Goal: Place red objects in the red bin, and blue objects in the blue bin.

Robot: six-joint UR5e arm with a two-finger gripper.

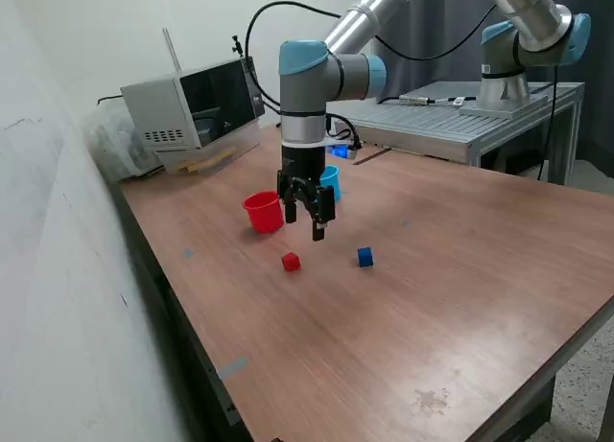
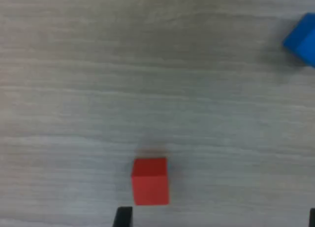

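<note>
One red cube [image 1: 291, 262] and one dark blue cube [image 1: 365, 257] lie apart on the wooden table [image 1: 460, 298]. No other cubes show. The red bin [image 1: 262, 212] stands behind the red cube. The light blue bin [image 1: 330, 181] stands behind my gripper and is partly hidden by it. My gripper [image 1: 306, 223] hangs above the table between the bins and the cubes, open and empty. In the wrist view the red cube [image 2: 150, 180] sits close to one fingertip [image 2: 123, 217], the blue cube [image 2: 302, 39] is at the frame edge, and my gripper [image 2: 216, 221] shows only its tips.
A grey box-shaped appliance [image 1: 192, 104] and a plastic bag [image 1: 110, 140] stand at the table's back, at the exterior view's left. A metal table [image 1: 460, 126] with a second arm's base [image 1: 508, 78] is behind. A white wall [image 1: 58, 269] runs along the exterior view's left.
</note>
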